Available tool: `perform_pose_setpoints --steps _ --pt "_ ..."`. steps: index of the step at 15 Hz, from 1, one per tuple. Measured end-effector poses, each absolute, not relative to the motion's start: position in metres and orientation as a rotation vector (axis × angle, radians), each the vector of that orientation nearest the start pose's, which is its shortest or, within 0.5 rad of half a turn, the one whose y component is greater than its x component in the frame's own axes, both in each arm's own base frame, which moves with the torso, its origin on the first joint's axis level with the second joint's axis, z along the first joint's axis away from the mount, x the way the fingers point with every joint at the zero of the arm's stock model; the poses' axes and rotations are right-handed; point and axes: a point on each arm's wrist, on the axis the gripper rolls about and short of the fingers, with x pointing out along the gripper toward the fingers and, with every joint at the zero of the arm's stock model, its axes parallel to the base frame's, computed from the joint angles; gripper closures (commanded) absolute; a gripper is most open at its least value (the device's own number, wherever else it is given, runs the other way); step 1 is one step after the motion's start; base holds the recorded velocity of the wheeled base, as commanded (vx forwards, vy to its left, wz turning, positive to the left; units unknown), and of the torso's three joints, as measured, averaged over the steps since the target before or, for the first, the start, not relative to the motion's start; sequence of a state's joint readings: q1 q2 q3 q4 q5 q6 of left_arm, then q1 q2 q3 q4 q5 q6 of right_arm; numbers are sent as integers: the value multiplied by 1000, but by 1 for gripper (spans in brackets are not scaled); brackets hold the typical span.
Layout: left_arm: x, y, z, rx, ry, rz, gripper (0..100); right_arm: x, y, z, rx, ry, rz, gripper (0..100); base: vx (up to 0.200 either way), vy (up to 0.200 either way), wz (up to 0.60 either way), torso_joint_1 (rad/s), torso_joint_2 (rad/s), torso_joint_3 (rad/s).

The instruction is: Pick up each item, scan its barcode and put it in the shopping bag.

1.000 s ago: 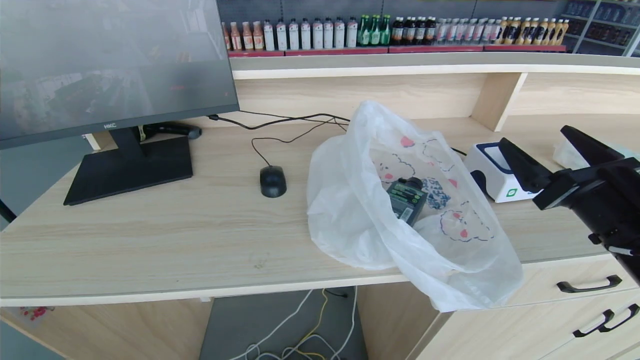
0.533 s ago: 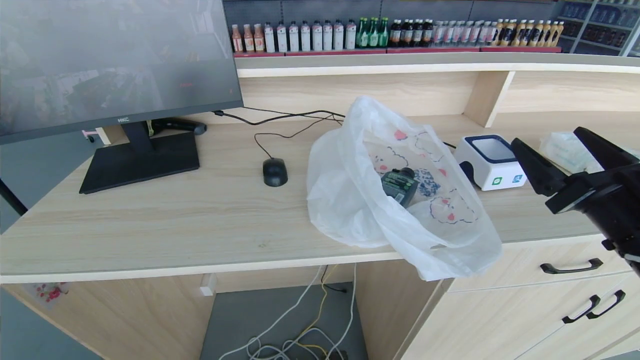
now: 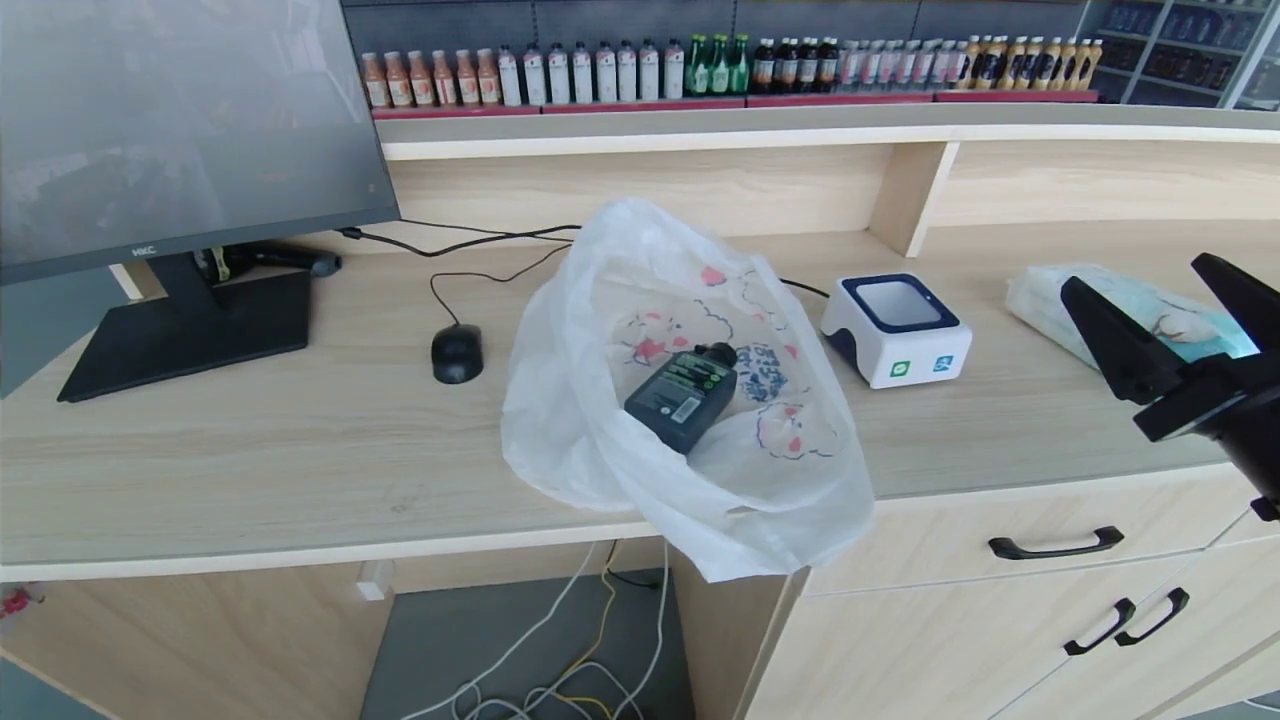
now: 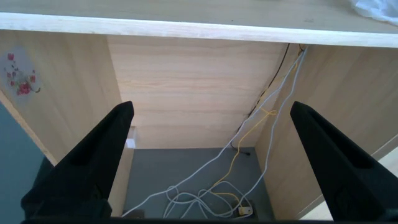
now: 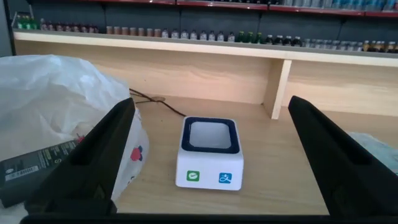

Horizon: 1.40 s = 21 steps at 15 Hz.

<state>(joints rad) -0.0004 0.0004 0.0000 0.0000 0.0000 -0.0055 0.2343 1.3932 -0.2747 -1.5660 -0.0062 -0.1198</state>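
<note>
Dark flat bottle (image 3: 682,397) is already inside the shopping bag (image 3: 560,400), lying on its side with the barcode label up. The bag slumps on the counter (image 3: 250,460) with its mouth open toward the robot and its lip hanging over the front edge, which should make drops easy. The scanner (image 3: 895,328) sits just beside the bag on the right, window up, so an item can pass over it on the way in. The likely next item is the pale soft packet (image 3: 1040,295), flat on the counter further right and well apart from the scanner. Right gripper (image 3: 1140,280) is over that end of the counter, jaws wide apart and empty. It overlaps the packet in the head view, but I can't tell the gap. Left gripper (image 4: 212,106) is parked low, facing the knee space and cables (image 4: 217,186) under the counter, jaws apart, empty, out of the way. My read: bottle done, packet pick next. Soft wrap may squash, and its barcode side is unknown.
</note>
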Motion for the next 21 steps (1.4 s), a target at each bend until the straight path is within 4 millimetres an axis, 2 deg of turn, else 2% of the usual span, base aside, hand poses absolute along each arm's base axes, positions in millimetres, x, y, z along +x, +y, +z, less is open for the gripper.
perform_pose_setpoints --steps 11,21 --pt "-23 0 75 -9 0 0 0 175 42 215 -63 -457 196 0 0 -200 0 1 3 0" --pt "-23 0 75 -10 1 0 0 186 45 216 -59 -458 200 0 0 -200 0 0 1 1"
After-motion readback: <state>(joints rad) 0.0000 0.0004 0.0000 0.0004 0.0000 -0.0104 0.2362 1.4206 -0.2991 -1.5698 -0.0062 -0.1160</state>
